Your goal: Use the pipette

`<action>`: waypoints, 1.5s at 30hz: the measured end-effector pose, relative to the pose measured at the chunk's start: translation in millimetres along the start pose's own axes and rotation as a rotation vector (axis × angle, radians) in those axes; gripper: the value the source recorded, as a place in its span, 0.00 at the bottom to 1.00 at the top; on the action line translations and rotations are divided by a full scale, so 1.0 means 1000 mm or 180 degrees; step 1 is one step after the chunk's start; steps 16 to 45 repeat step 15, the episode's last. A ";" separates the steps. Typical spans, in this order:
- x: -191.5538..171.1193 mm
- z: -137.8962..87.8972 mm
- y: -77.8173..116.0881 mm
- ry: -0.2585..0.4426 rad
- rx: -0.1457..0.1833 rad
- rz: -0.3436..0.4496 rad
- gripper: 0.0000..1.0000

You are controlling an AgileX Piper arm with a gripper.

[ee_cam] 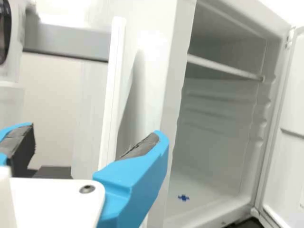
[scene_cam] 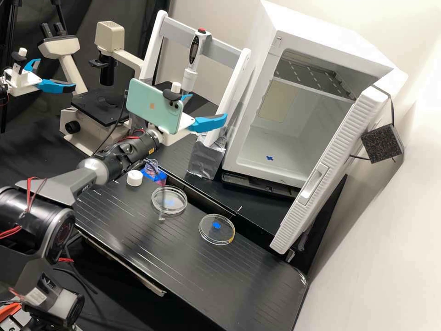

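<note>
One claw (scene_cam: 197,110) is open and empty, its blue fingers (ee_cam: 135,178) spread in front of a white rack (scene_cam: 155,46). The pipette (scene_cam: 195,53) hangs upright on that rack, ahead of the claw and off its centre line, on the side away from the white incubator (scene_cam: 317,27). Its long axis runs roughly vertical, so a grasp likely calls for shifting sideways toward it, then forward, with the fingers closing around its body. The high view adds the red button (scene_cam: 201,31) on top and clear dishes (scene_cam: 169,200) below the claw's level; the wrist view gives the incubator's ridged inner wall (ee_cam: 213,111).
</note>
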 end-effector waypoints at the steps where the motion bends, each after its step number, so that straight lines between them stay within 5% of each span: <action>1: 0.000 0.001 0.000 -0.0002 0.0001 0.0003 1.00; 7: -0.008 0.014 -0.005 0.0009 0.0103 0.0124 1.00; 15: -0.017 0.028 -0.004 0.0233 0.0669 0.0349 1.00; 45: -0.017 0.028 -0.004 0.0233 0.0669 0.0349 1.00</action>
